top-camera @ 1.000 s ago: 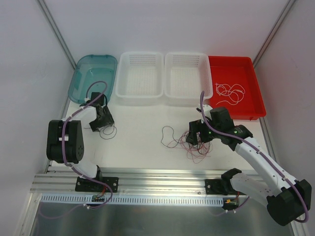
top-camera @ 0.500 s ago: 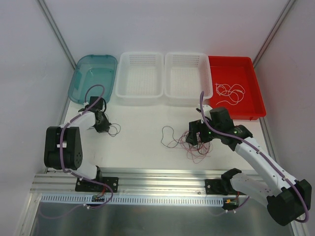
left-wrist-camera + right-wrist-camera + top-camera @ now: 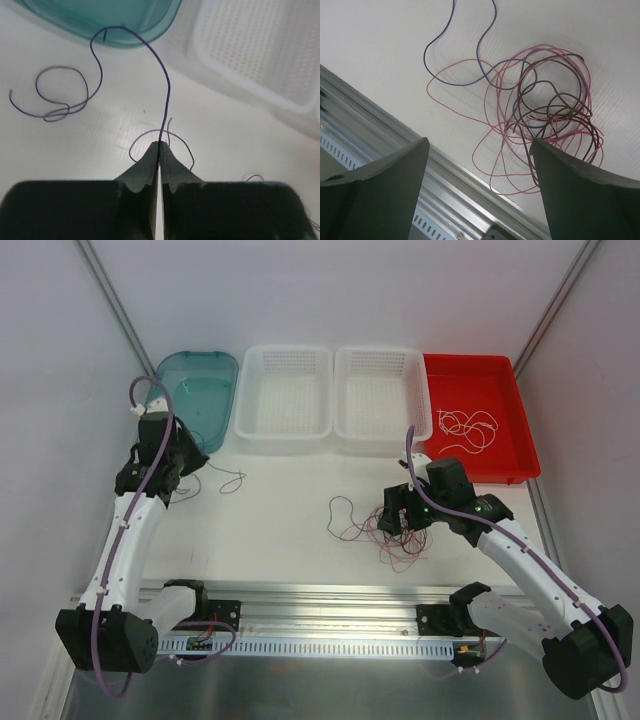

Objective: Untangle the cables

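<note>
My left gripper (image 3: 188, 464) hangs just in front of the teal bin, shut on a thin dark cable (image 3: 228, 480). In the left wrist view the fingertips (image 3: 160, 146) pinch that strand (image 3: 168, 90), which arcs up and curls down onto the table in loose loops. My right gripper (image 3: 398, 518) is open and low over a tangle of pink, brown and dark cables (image 3: 400, 538). The right wrist view shows the tangle (image 3: 545, 110) ahead of the wide-open gripper (image 3: 480, 145), with nothing between the fingers. A white cable (image 3: 468, 428) lies in the red tray.
Along the back stand a teal bin (image 3: 195, 390), two white baskets (image 3: 285, 425) (image 3: 382, 435) and a red tray (image 3: 520, 445). A metal rail (image 3: 330, 595) runs along the table's near edge, close to the tangle.
The left gripper shut on the dark cable, then the arm rose and swung back toward the teal bin, dragging the cable with it. The right arm stayed still.
</note>
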